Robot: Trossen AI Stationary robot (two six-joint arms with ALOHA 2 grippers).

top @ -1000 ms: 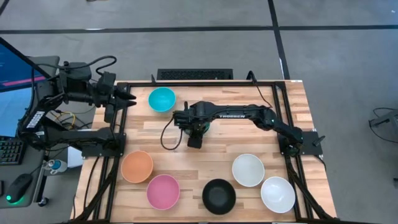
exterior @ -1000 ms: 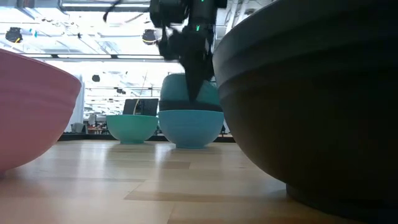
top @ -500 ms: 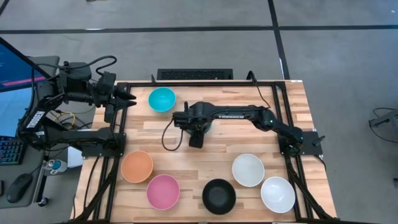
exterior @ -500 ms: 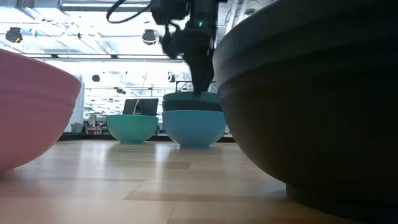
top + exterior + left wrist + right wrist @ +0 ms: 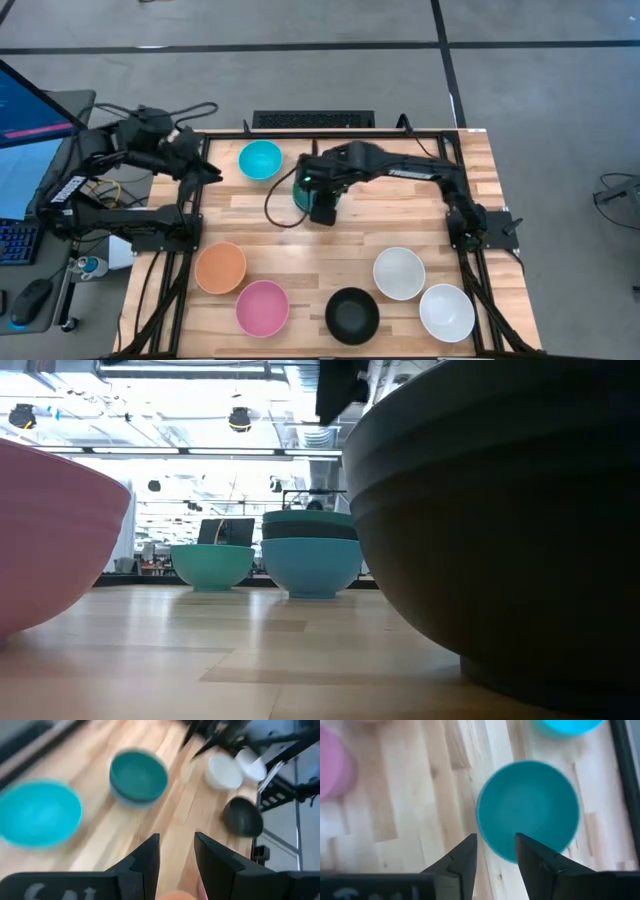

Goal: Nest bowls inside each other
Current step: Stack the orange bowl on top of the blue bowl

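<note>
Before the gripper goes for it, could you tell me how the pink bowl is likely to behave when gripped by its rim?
The pink bowl looks like thin plain plastic, so probably light and fairly stiff. Its smooth rim may slip between narrow fingers. It sits upright on the table with a rounded wall, so a sideways nudge would likely slide it rather than tip it.

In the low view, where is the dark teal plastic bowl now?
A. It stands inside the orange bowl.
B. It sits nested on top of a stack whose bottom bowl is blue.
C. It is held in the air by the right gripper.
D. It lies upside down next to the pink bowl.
B. The dark teal plastic bowl rests nested on the stack above the blue plastic bowl, and the open right gripper grips nothing.
</note>
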